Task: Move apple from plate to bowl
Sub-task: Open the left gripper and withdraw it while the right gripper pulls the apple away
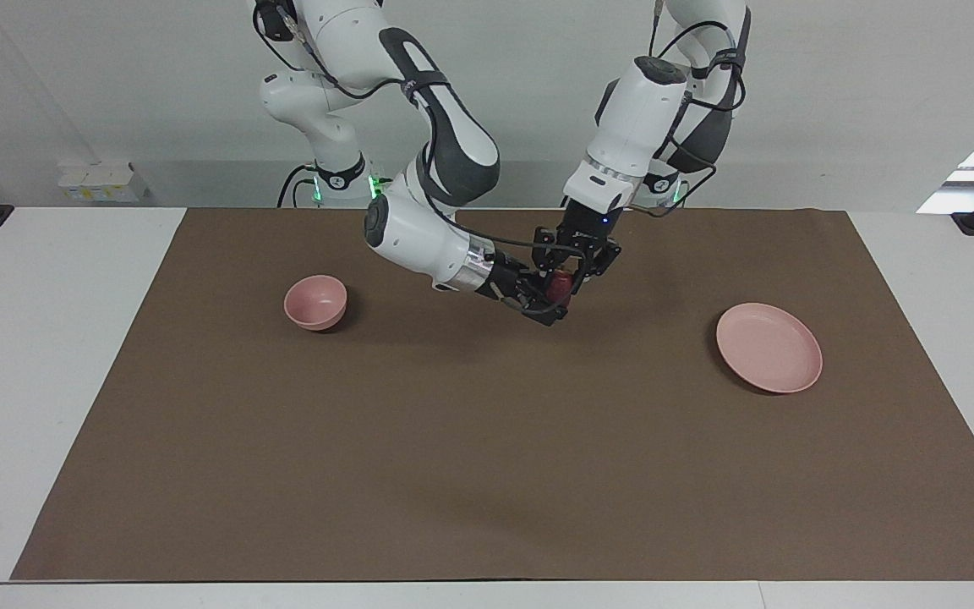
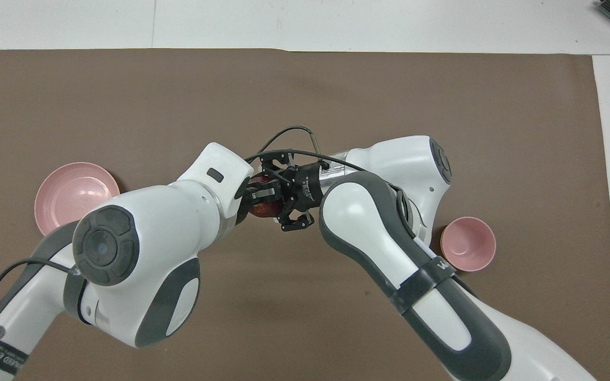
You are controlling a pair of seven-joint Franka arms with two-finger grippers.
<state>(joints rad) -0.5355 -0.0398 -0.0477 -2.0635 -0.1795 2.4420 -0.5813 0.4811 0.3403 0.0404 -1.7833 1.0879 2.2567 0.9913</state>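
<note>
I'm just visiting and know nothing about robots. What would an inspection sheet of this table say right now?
Surface: brown mat on a white table.
Job's things: apple held in the air between both arms; plate and bowl both bare, at opposite ends of the mat.
Clutter: nothing seen.
Grippers: left gripper shut on the apple; right gripper has its jaws around the apple.
Cables: black cable looping over the right wrist.
Surroundings: white wall.

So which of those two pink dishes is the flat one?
The plate, at the left arm's end of the table: wide, shallow, with a low rim. The bowl, at the right arm's end, is smaller and deep. Both are empty.
</note>
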